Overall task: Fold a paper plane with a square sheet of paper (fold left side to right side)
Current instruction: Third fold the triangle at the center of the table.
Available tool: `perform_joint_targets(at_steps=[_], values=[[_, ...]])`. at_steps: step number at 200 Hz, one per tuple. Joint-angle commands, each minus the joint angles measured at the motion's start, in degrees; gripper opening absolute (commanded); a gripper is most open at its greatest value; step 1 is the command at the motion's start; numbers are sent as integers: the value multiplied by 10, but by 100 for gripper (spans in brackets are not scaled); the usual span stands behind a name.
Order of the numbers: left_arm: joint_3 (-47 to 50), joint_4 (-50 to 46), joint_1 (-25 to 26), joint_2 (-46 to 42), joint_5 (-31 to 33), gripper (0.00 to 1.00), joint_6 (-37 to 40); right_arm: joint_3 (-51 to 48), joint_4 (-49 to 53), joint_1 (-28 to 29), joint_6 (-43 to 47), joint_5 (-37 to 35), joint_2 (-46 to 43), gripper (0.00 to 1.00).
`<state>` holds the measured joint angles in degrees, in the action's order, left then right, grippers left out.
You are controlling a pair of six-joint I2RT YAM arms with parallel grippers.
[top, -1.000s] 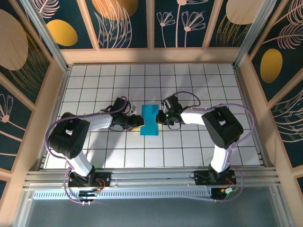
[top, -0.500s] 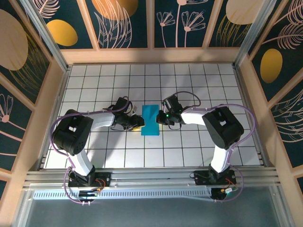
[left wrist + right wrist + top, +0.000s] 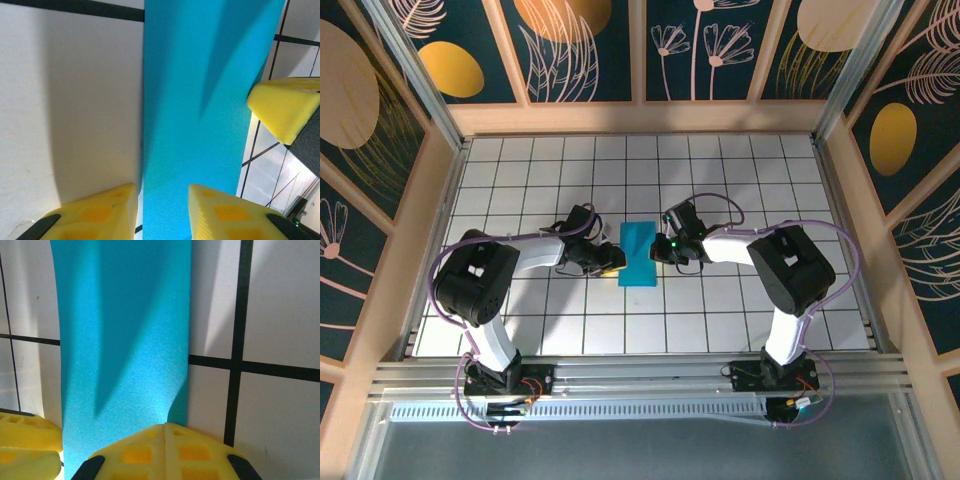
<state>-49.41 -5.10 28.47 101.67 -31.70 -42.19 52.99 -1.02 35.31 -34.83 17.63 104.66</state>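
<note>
The square sheet of paper (image 3: pixel 638 253) lies on the tiled floor as a cyan-blue strip, longer front to back than it is wide. My left gripper (image 3: pixel 611 263) is at its near left edge. In the left wrist view the left gripper (image 3: pixel 162 200) is open, and the paper (image 3: pixel 200 100) runs up through the gap between its yellow fingers (image 3: pixel 100 212). My right gripper (image 3: pixel 658 248) is at the strip's right edge. Up close the right gripper (image 3: pixel 166 427) is shut, its joined tips resting on the paper (image 3: pixel 120 340) where that edge curls slightly.
White tiles with dark grout (image 3: pixel 720 180) stretch all round the paper. Wooden walls (image 3: pixel 640 117) close in the floor at the back and both sides. A metal rail (image 3: pixel 640 375) carrying both arm bases runs along the near edge.
The left arm's elbow has swung a little and its jaws have narrowed around the paper's edge. The paper and the right arm have stayed put.
</note>
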Motion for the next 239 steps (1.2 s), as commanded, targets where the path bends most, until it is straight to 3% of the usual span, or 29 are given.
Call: perform_joint_targets(at_steps=[1, 58, 176, 205, 239], values=[[-9, -1, 16, 17, -19, 32, 4, -16, 56, 1, 7, -32, 3, 0], [-8, 18, 16, 2, -8, 33, -13, -15, 57, 1, 9, -30, 3, 0], [-31, 17, 16, -15, 38, 45, -13, -15, 60, 1, 16, -34, 5, 0], [-33, 11, 16, -11, 36, 38, -12, -15, 59, 1, 16, -34, 5, 0], [-20, 10, 16, -14, 37, 22, -16, -15, 57, 1, 17, -36, 2, 0]])
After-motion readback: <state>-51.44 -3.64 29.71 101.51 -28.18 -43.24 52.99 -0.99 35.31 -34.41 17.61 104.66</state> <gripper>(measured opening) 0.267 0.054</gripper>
